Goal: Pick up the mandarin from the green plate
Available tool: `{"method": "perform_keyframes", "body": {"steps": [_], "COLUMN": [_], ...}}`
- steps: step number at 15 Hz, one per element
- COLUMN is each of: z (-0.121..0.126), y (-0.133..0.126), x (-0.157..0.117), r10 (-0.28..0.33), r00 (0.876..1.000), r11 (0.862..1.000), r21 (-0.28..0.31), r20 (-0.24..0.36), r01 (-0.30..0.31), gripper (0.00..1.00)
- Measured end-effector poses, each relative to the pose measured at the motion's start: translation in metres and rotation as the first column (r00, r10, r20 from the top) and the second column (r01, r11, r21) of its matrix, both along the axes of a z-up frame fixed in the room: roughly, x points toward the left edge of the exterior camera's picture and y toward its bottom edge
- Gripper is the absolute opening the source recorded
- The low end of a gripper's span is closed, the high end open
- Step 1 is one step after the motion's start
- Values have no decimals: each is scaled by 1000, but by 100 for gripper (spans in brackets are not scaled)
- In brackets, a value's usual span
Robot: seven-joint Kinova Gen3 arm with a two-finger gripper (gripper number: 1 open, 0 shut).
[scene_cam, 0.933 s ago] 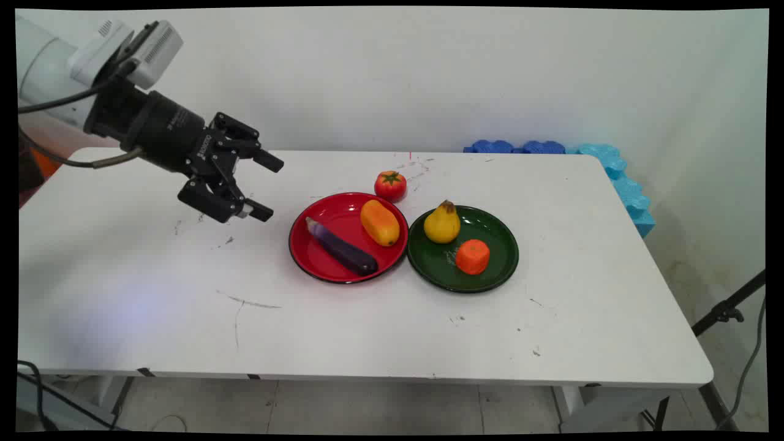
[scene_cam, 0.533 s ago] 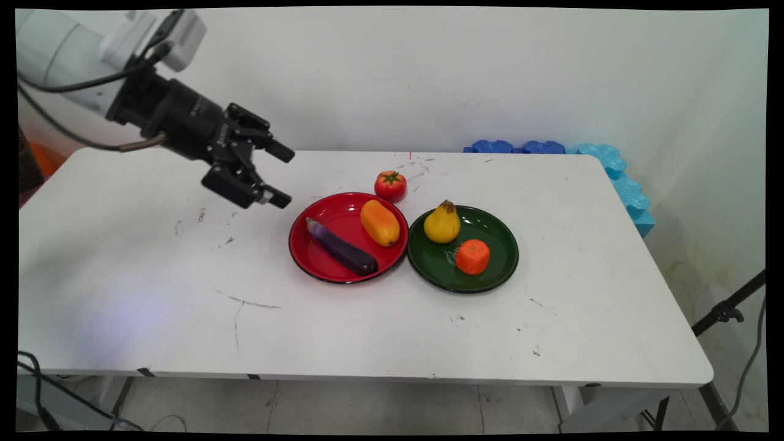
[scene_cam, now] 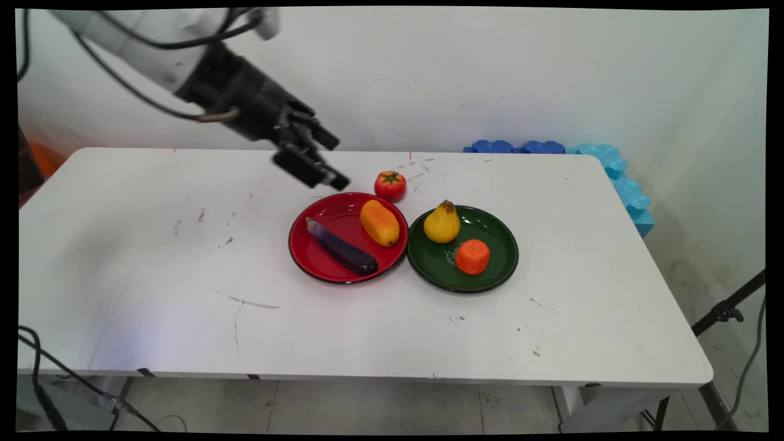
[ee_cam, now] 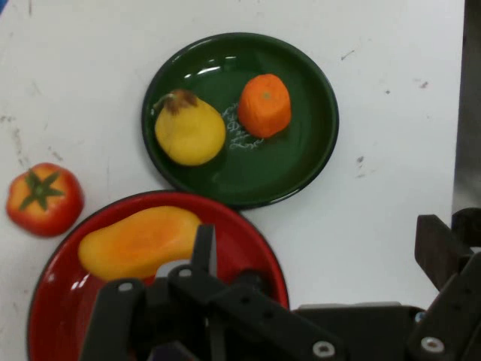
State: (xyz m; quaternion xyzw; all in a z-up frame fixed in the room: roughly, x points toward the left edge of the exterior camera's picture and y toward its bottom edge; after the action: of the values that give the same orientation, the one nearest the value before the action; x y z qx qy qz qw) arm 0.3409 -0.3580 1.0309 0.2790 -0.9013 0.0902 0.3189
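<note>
From above the desk's [scene_cam: 153, 275] near side, the arm reaches in from the upper left and slants down to the right. Its end effector [scene_cam: 331, 160] hangs above the desk just behind the red plate [scene_cam: 306, 251], fingers apart and holding nothing. The tomato [scene_cam: 390, 185] sits near, to its right.

The hand view shows the fingers spread over the red plate, which carries an orange fruit [ee_cam: 139, 241], possibly a mango. Beyond lies the green plate [ee_cam: 308, 150] with a pear [ee_cam: 189, 131] and an orange [ee_cam: 264, 105].
</note>
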Motion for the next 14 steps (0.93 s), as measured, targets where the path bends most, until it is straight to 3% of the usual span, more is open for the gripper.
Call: {"method": "perform_keyframes", "body": {"steps": [4,9,14], "z": [-7,-31,-72], "y": [-22,-51,-84], "x": [-50,-108,-153], "r10": [67,61,56], "r00": [997,994,986], "r11": [997,997,996], "r21": [41,50,58], "r20": [28,96,155], "r01": [-68,-66,-65], "gripper": [100,100,100]}}
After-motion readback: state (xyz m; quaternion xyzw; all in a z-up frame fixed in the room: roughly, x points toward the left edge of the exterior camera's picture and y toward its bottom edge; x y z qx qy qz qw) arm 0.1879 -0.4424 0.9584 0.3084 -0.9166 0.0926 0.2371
